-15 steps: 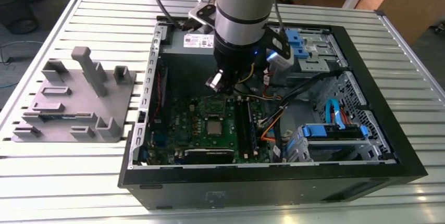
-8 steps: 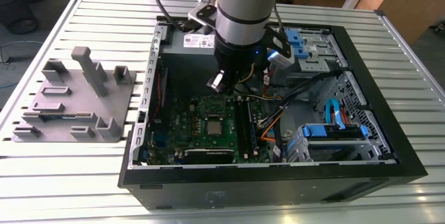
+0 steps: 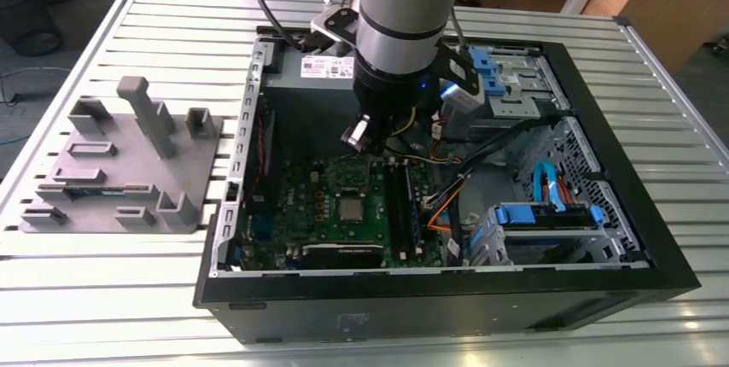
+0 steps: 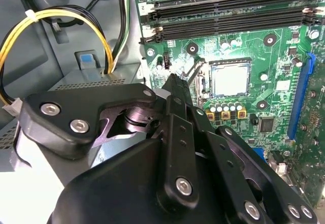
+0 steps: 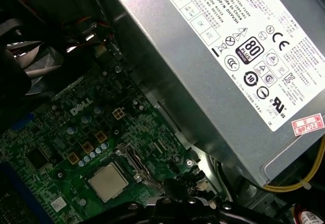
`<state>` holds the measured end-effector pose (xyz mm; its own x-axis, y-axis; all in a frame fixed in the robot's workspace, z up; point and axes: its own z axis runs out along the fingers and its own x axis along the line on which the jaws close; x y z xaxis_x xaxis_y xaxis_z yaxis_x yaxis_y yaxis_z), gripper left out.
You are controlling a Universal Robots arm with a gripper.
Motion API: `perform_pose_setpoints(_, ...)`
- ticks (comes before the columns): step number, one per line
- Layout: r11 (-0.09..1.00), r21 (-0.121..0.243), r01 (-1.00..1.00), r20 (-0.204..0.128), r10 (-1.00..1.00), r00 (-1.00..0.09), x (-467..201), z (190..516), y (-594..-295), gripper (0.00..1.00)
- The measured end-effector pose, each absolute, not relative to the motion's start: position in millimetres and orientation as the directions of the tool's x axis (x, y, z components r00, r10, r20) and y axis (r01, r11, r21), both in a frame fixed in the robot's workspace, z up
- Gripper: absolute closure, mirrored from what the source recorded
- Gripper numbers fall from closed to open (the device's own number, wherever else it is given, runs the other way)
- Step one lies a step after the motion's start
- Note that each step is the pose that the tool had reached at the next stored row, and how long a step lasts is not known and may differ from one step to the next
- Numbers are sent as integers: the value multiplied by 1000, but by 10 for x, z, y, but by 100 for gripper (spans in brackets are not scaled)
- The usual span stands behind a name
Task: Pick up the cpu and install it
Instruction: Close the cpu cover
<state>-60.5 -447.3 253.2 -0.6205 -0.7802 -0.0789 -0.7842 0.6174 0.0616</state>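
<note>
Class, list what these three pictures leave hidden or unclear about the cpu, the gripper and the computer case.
- Gripper fingers: shut; its own black linkage partly covers them in the second wrist view.
- Cpu: too small in the exterior view to tell whether it is fully seated in its socket.
- Motherboard: cut off by the picture's edge in the first wrist view.
- Case rear interior: hidden by the arm in the exterior view.

A workshop or lab bench, we think.
We see an opened computer case (image 3: 456, 213) on a slatted metal table (image 3: 102, 299), with a grey tray (image 3: 114, 171) beside it.
</note>
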Motion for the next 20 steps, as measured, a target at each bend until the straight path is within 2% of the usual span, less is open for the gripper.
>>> perform_pose_setpoints(20,597,64,-800,-82,-796,-600,-604,2547,-4506,87)
